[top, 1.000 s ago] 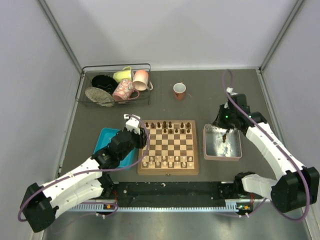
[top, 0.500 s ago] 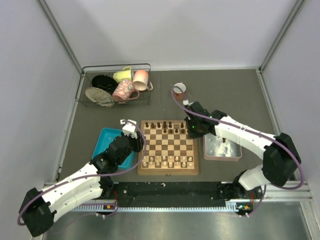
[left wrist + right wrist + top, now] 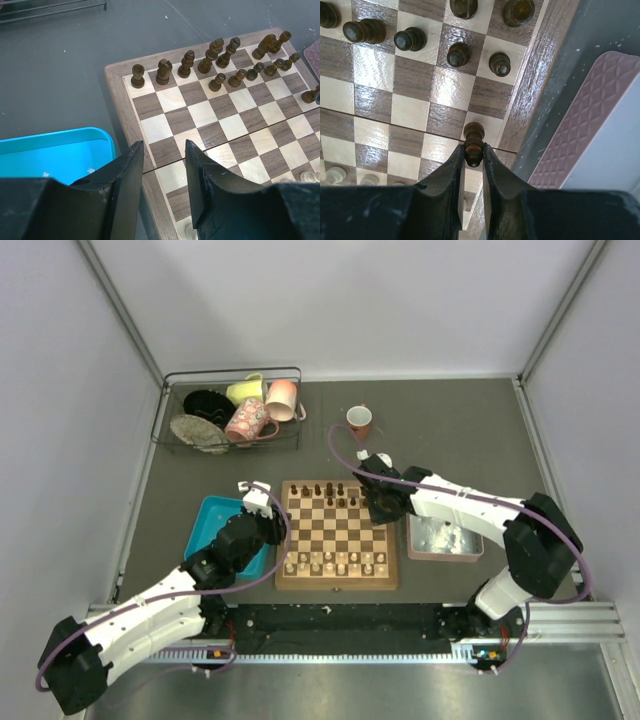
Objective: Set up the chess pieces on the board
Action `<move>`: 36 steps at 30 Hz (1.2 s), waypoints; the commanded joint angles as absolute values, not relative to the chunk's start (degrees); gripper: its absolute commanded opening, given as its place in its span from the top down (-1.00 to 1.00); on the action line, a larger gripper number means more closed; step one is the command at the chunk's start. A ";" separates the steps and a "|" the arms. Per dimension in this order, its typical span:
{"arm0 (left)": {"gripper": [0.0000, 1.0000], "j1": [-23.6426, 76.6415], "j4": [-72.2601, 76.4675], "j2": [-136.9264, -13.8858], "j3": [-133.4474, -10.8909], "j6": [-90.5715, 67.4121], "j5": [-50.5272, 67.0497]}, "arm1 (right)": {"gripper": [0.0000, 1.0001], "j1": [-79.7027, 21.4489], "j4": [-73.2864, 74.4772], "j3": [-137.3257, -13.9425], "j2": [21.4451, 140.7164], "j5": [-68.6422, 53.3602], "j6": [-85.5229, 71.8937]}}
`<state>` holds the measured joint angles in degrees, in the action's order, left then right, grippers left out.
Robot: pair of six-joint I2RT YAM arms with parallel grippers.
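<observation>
The right gripper (image 3: 472, 151) clamps one dark chess piece (image 3: 473, 132) over the board (image 3: 410, 110); the left gripper (image 3: 162, 148) stands open, empty.

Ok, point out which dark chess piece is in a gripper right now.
The dark piece pinched by the right gripper, over the board near its right edge. The other dark pieces stand free in the far rows.

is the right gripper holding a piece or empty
Holding: the right gripper is shut on a small dark brown wooden chess piece.
</observation>
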<state>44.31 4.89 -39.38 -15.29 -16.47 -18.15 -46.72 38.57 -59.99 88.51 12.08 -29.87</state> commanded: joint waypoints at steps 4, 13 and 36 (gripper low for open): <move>0.12 44.47 8.44 -38.67 -14.77 -16.96 -18.98 | 0.78 -47.02 35.68 -59.33 90.61 13.27 -31.46; 0.12 44.56 8.79 -38.85 -14.68 -16.96 -18.72 | 0.29 -47.11 34.02 -58.89 89.56 11.69 -32.16; 0.11 44.47 8.79 -38.85 -14.59 -16.96 -18.37 | 0.52 -47.02 33.66 -58.27 86.04 14.76 -32.43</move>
<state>44.31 6.02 -39.35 -14.76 -16.58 -18.11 -46.72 34.85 -57.76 86.78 13.21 -32.08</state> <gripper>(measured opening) 0.445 0.258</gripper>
